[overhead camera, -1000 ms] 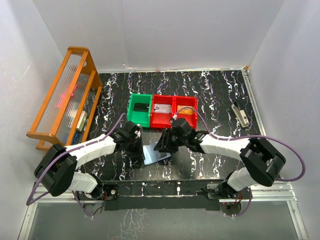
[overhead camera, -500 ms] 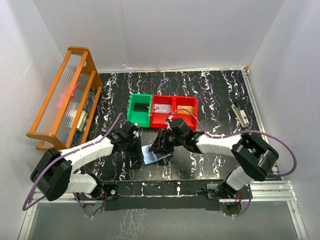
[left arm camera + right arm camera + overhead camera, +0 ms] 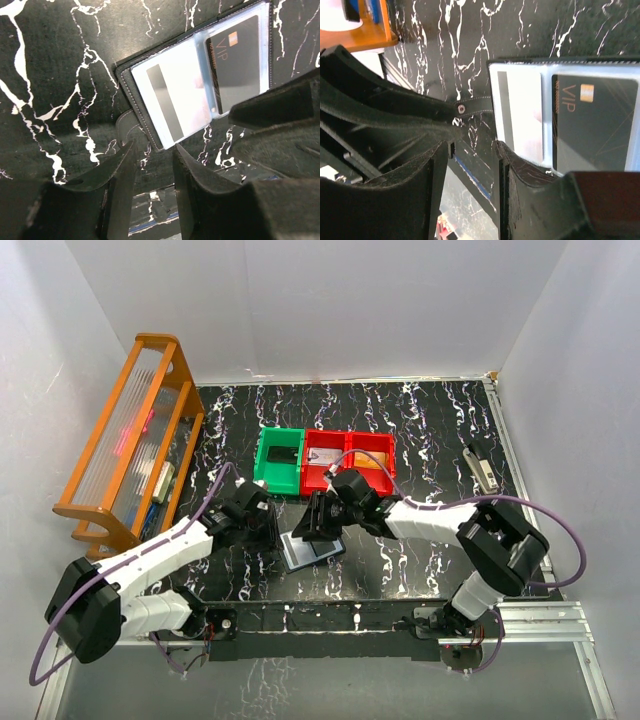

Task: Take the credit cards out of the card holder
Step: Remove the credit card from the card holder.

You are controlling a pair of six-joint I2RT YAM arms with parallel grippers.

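Card holder open flat on table, near its near edge, between arms; black card and white card both sleeved. Parted, empty: left gripper, right gripper. Risks: dragging unpinned holder off near edge, snagging strap.

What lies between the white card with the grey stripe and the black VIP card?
Only the light-blue centre fold of the dark folding card holder; the left wrist view shows it clearest.
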